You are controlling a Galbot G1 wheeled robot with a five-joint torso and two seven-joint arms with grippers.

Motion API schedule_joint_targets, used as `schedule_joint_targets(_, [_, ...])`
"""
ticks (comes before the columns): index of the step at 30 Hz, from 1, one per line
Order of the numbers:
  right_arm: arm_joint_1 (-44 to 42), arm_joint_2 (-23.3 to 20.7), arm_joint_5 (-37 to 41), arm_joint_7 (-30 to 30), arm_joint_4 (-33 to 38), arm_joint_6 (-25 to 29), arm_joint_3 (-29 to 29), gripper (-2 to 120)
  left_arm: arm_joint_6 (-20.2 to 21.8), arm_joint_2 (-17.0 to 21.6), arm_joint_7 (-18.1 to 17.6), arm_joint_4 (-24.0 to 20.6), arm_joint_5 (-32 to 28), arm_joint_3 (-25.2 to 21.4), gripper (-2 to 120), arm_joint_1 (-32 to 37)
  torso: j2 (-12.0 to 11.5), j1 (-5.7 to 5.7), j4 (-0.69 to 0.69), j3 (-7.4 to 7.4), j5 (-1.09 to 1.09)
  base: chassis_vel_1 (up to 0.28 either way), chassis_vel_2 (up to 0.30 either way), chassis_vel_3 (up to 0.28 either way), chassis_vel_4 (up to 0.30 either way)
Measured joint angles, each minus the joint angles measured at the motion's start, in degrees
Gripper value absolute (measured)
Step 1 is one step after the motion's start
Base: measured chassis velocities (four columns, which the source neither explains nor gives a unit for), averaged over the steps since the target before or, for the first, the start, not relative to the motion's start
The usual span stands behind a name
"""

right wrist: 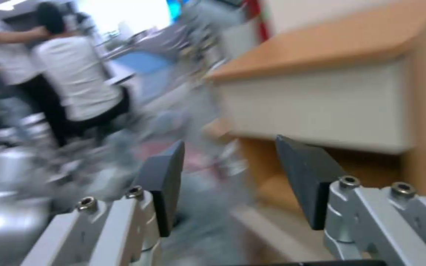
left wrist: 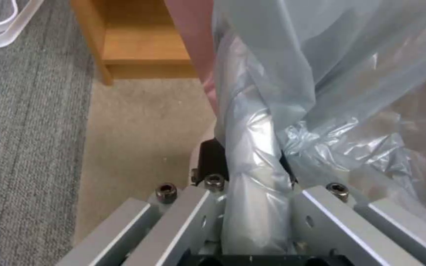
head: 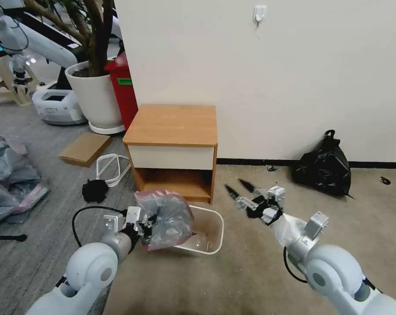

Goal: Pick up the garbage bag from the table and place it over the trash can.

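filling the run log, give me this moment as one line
left gripper: shut on garbage bag | bag over trash can near rim | right gripper: open, beside can | table: bare

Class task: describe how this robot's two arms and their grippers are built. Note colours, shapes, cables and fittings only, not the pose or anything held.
Both arms have glossy white rounded shells with grey round joint caps. A black cable loops beside each forearm. The left gripper and right gripper have silver-grey metal frames fastened with dark hex bolts. The right gripper's fingers are flat black wedges that taper to points.

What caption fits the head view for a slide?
Left tool holds the garbage bag over the trash can; right tool open nearby.
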Motion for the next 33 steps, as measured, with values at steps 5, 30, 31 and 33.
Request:
schedule_joint_targets(5, [2.18,0.02,5.08,6.44,2.5,-10.07,-3.6,53,-0.08,-0.3,0.02,0.01,0.14,0.27,3,-0.28,0.0,0.0,-0.01,0.0,0.0,0.0,0.0,0.0,0.0])
schedule_joint_targets(30, [14.58,4.01,6.91,20.11,-8.16,-17.91,-16.41,65,-0.22,-1.88,1.04,-2.03,3.36,2.09,3,0.9,0.0,0.0,0.0,0.0,0.0,0.0,0.0,0.0,0.0])
schedule_joint_targets(31, [14.71,4.06,6.68,20.23,-8.77,-17.87,-16.49,65,-0.23,-1.93,1.07,-2.17,3.48,2.15,3,0.97,0.0,0.0,0.0,0.0,0.0,0.0,0.0,0.0,0.0])
schedule_joint_targets(33, [14.65,4.06,6.44,20.26,-8.99,-17.79,-16.56,65,-0.24,-2.01,1.21,-2.21,3.69,2.18,3,0.99,0.0,0.0,0.0,0.0,0.0,0.0,0.0,0.0,0.0])
